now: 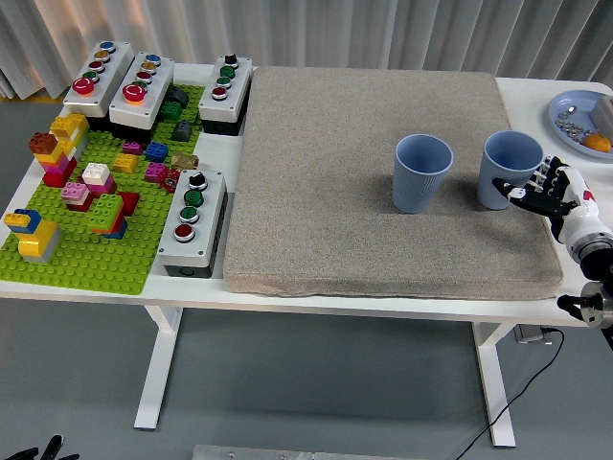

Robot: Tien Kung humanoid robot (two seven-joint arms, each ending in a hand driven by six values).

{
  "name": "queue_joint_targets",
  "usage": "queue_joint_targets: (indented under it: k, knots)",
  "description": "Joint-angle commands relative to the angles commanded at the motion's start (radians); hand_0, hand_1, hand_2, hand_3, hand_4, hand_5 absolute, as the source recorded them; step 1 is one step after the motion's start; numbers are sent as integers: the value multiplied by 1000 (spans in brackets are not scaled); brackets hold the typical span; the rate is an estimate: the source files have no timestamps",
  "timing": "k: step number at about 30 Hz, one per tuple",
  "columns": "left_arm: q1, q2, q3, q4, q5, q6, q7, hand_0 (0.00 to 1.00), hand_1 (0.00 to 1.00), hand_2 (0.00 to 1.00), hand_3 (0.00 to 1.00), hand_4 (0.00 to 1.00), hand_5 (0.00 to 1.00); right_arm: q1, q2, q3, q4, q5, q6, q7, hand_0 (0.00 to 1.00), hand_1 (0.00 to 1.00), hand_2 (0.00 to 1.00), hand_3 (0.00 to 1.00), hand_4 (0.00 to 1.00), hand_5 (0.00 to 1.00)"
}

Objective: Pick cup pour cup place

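A white table (536, 96) stands before pale curtains (383, 34), most of it covered by a grey-brown mat (326, 182). At centre right two blue cups stand upright and apart on the mat: the left cup (422, 172) and the right cup (510, 170), near the mat's right edge. The right hand (554, 195) grasps the right cup's side. Green brick baseplate (86, 240) and button boxes (192, 216) fill the left; a blue plate (579, 110) sits upper right

right hand (548, 189) gripping right blue cup (508, 169) | cup upright on grey mat (383, 182) | second blue cup (422, 172) just beside
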Motion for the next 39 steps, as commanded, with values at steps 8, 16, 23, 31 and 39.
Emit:
queue_joint_targets:
  k: [8,16,23,31,39]
  knots:
    - [-1,0,1,0,0,0,0,719,659,734,654,483,982,-1,-1,-5,-2,5,8,-2,866,658,534,552,540,2]
    - [-1,-1,0,0,-1,0,-1,720,660,734,655,483,983,0,-2,-1,-2,-5,34,-4,867,667,549,574,541,2]
    - [-2,-1,1,0,-3,1,-2,719,660,735,655,481,979,2,-2,-1,-8,6,43,0,875,706,601,735,600,2]
    - [-3,-2,-1,0,-2,1,-2,720,660,734,654,482,980,3,-5,12,-8,-8,52,-10,884,744,691,843,736,129]
    - [-3,-2,-1,0,-2,1,-3,719,660,733,654,481,978,3,-6,14,-8,-16,66,-19,890,759,731,864,769,155]
